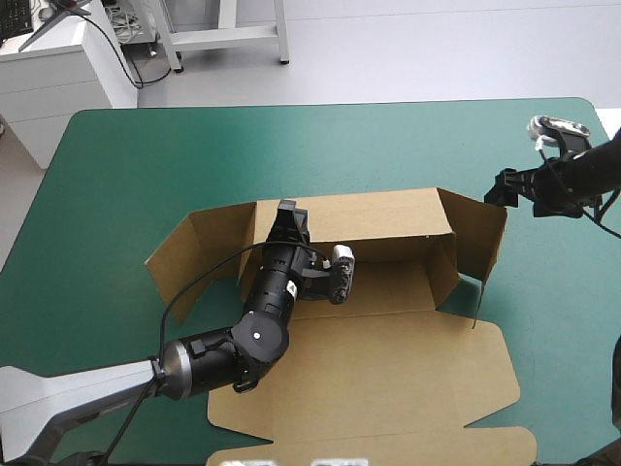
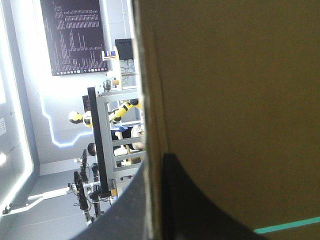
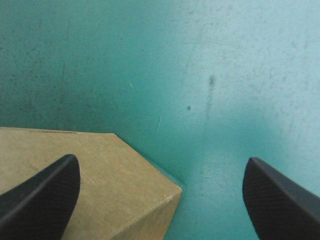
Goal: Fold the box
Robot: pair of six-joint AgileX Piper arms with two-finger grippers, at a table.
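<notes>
The brown box (image 1: 388, 330) lies mid-table with its lid flat toward the near edge. Its back wall (image 1: 378, 218) is raised and both side flaps (image 1: 475, 243) stand angled up. My left gripper (image 1: 288, 216) reaches over the base to the top of the back wall. In the left wrist view the left gripper (image 2: 155, 160) is shut on the box, one black finger on each side of the board's edge (image 2: 225, 100). My right gripper (image 1: 500, 189) hovers open just above the right flap's far corner. In the right wrist view the right gripper (image 3: 161, 159) straddles that brown corner (image 3: 100, 175).
The teal-green cover (image 1: 291, 146) stretches from the box to the table's far edge. More of the cover (image 3: 200, 75) lies ahead of the right gripper. The table's right edge (image 1: 606, 126) runs close behind the right arm.
</notes>
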